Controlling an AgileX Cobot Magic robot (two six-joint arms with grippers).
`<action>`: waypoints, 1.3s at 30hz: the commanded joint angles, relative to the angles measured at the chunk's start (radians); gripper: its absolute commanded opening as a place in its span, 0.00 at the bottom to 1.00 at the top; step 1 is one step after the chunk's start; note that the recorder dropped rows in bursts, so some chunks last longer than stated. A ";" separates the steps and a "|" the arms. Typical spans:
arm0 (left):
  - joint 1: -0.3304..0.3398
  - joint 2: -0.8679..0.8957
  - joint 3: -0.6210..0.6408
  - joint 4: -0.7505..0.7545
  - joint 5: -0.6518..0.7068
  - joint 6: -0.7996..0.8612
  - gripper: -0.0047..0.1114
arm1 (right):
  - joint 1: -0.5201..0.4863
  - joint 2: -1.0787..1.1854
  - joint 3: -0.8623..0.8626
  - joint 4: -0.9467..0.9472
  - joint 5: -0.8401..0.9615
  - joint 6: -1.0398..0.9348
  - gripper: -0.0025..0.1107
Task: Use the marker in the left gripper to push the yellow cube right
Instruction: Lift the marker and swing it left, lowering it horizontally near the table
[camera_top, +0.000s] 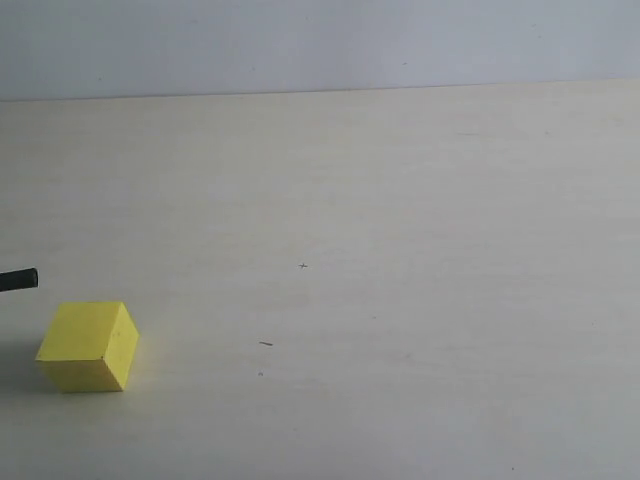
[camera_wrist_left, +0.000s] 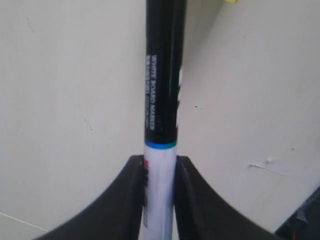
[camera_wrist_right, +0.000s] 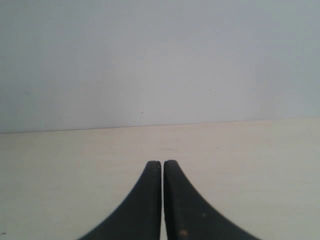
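The yellow cube (camera_top: 90, 345) rests on the pale table at the lower left of the exterior view. Just above and left of it, the black tip of the marker (camera_top: 20, 280) pokes in from the left edge, apart from the cube. In the left wrist view my left gripper (camera_wrist_left: 160, 162) is shut on the marker (camera_wrist_left: 162, 90), gripping its white barrel while the black cap points away. A sliver of the yellow cube (camera_wrist_left: 231, 1) shows at the frame's edge beyond the cap. My right gripper (camera_wrist_right: 162, 164) is shut with nothing in it, hovering over bare table.
The pale wooden table (camera_top: 400, 250) stretches right of the cube and ends at a grey wall (camera_top: 320, 40). A few small dark specks (camera_top: 265, 343) mark the surface. A scrap of white tape (camera_wrist_left: 272, 165) lies on the table in the left wrist view.
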 joint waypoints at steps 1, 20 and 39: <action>0.078 -0.011 0.070 -0.006 -0.149 0.136 0.04 | -0.003 -0.006 0.005 -0.005 -0.008 -0.009 0.04; 0.272 0.172 0.130 -0.090 -0.397 0.417 0.04 | -0.003 -0.006 0.005 -0.005 -0.008 -0.009 0.04; 0.275 0.268 0.138 -0.099 -0.394 0.431 0.04 | -0.003 -0.006 0.005 -0.005 -0.008 -0.009 0.04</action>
